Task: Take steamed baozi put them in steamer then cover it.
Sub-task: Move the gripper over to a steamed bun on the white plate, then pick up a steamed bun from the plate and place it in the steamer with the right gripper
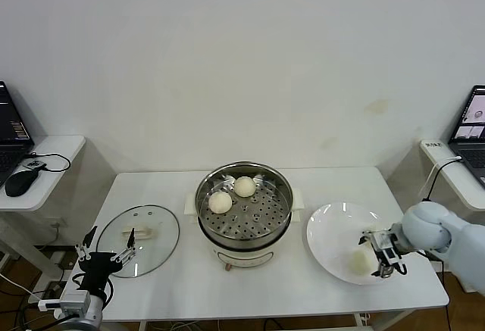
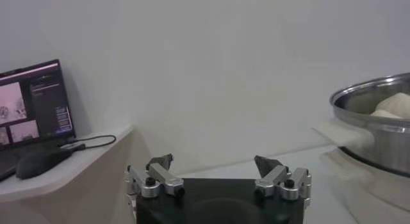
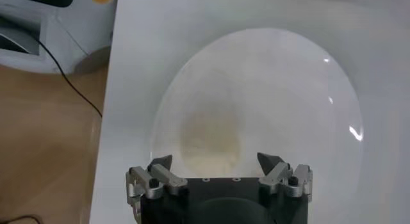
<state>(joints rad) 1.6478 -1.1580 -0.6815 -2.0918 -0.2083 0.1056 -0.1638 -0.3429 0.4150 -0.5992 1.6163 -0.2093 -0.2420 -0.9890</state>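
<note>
The steamer (image 1: 282,217) stands mid-table with two steamed baozi (image 1: 220,202) (image 1: 245,186) on its perforated tray. A third baozi (image 1: 359,261) lies on the white plate (image 1: 330,229) at the right. My right gripper (image 1: 381,256) hovers open right beside it. In the right wrist view that baozi (image 3: 210,139) lies just ahead of the open right gripper (image 3: 216,160), between the lines of its fingertips. The cover (image 1: 139,238) lies flat on the table left of the steamer. My left gripper (image 1: 106,259) waits open off the table's front left corner, holding nothing.
A side shelf on the left carries a laptop (image 2: 32,104) and a mouse (image 2: 41,161). Another laptop (image 1: 474,130) sits on a shelf at the right. From the left wrist, the steamer's rim (image 2: 375,94) shows with a baozi (image 2: 397,105) inside.
</note>
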